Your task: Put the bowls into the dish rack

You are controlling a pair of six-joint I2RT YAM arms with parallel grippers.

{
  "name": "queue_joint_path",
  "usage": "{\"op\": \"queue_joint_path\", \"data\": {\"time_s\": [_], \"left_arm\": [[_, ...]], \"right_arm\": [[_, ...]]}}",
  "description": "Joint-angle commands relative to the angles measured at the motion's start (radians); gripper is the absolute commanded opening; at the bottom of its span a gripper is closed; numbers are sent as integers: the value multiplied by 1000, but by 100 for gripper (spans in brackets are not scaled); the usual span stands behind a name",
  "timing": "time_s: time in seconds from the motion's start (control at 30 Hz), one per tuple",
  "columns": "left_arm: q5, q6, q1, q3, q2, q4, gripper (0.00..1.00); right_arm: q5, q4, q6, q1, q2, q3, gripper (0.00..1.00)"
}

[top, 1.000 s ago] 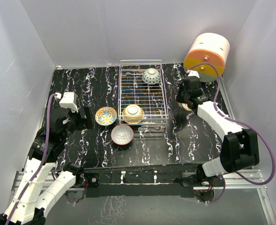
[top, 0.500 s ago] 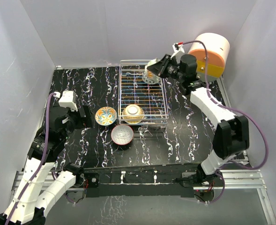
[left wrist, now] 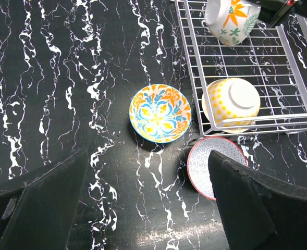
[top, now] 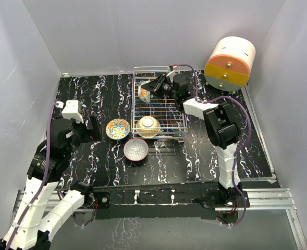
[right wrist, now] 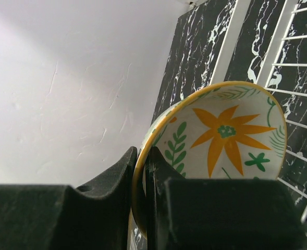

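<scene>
Far left: left tool (left wrist: 148,155) spread wide apart and empty, hanging over the black marbled desk (top: 80,94), facing two bowls not yet loaded. Just beyond it, upright on the desk, the orange-and-blue floral bowl (left wrist: 160,112). Nearer and to its right, just beside the rack's front corner, the red-rimmed bowl (left wrist: 216,166). Next, the silver wire dish rack (top: 134,104), with a yellow-dotted bowl (top: 148,126) upside down at its near edge. Above the rack's far left part, tipped on edge, the orange-flower bowl (right wrist: 221,140), pinched at its rim by the right tool (right wrist: 142,156), one finger inside, one outside. Probably hard, glazed and slick, light but easy to chip on wire: best taken by the rim likewise and lowered gently. Far right: the orange-and-cream drawer cabinet (top: 230,62).
</scene>
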Motion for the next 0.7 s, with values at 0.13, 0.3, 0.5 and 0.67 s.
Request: {"op": "queue_joint_path", "data": {"time_s": [0.13, 0.3, 0.5, 0.67], "left_arm": [[-31, 10, -4, 50, -24, -30, 97], [-45, 10, -3, 54, -40, -48, 97], [-53, 8, -3, 52, -50, -60, 97], [-54, 8, -3, 54, -53, -65, 97]], "right_arm": [[122, 120, 41, 52, 62, 154, 8], [161, 108, 52, 56, 97, 150, 8], [186, 130, 104, 57, 127, 102, 8], [202, 128, 129, 56, 134, 56, 9]]}}
